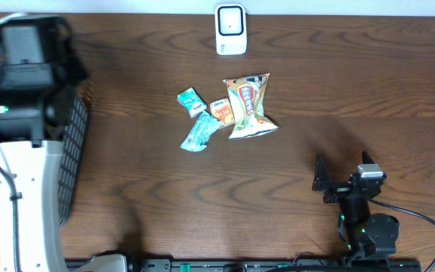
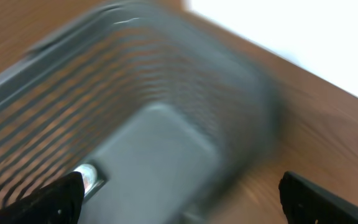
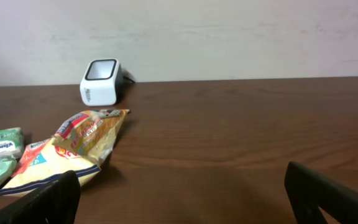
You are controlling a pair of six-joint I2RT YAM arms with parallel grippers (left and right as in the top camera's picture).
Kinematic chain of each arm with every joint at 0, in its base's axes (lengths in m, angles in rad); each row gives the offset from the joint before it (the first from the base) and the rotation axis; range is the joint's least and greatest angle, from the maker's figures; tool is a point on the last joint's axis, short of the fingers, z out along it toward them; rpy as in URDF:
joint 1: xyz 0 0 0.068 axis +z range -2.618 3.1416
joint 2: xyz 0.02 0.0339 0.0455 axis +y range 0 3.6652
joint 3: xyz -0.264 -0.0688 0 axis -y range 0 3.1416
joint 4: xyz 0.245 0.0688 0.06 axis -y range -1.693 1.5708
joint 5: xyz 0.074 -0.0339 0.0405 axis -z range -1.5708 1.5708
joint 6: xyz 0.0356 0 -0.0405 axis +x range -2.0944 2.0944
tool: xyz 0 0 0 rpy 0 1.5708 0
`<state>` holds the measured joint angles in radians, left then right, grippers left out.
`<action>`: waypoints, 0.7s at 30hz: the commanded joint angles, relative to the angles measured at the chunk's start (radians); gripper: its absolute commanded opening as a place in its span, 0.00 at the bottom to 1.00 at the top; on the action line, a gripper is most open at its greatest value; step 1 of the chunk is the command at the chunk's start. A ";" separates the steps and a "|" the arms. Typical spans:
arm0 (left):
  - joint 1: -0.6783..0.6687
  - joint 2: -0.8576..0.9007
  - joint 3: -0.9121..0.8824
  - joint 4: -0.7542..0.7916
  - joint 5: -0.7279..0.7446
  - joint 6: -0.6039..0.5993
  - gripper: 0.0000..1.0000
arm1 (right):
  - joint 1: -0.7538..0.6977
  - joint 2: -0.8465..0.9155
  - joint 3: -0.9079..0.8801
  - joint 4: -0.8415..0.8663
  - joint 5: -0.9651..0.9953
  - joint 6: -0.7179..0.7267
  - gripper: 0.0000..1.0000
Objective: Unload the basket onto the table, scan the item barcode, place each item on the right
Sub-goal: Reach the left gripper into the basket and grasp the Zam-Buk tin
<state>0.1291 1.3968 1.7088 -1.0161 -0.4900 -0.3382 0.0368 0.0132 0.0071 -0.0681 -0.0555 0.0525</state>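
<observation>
Mock shop checkout: barcode scanner (image 1: 231, 29), snack packets (image 1: 248, 106), wire basket (image 1: 74, 159) on wooden table (image 1: 353, 91).

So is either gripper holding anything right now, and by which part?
Nothing is held: left gripper open above the basket, right gripper open above the table.

count: scanner (image 1: 231, 29) x1 | snack bag (image 1: 249, 106) x1 | small packets x3: green packet (image 1: 191, 100), orange packet (image 1: 221, 110), teal packet (image 1: 200, 133) | mesh basket (image 1: 74, 147) x1

Grey mesh basket (image 1: 75, 151), wooden table (image 1: 353, 91).
</observation>
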 commanded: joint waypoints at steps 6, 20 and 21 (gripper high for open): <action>0.342 -0.011 -0.007 -0.062 0.077 -0.268 0.98 | -0.005 -0.001 -0.001 -0.003 0.000 0.013 0.99; 0.612 0.033 -0.352 0.081 0.053 -0.428 0.98 | -0.005 -0.001 -0.001 -0.003 0.000 0.013 0.99; 0.613 0.040 -0.375 0.111 0.053 -0.417 0.98 | -0.005 -0.001 -0.001 -0.003 0.000 0.013 0.99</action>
<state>0.7300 1.4059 1.4002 -0.9539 -0.4244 -0.7467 0.0368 0.0132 0.0071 -0.0677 -0.0555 0.0525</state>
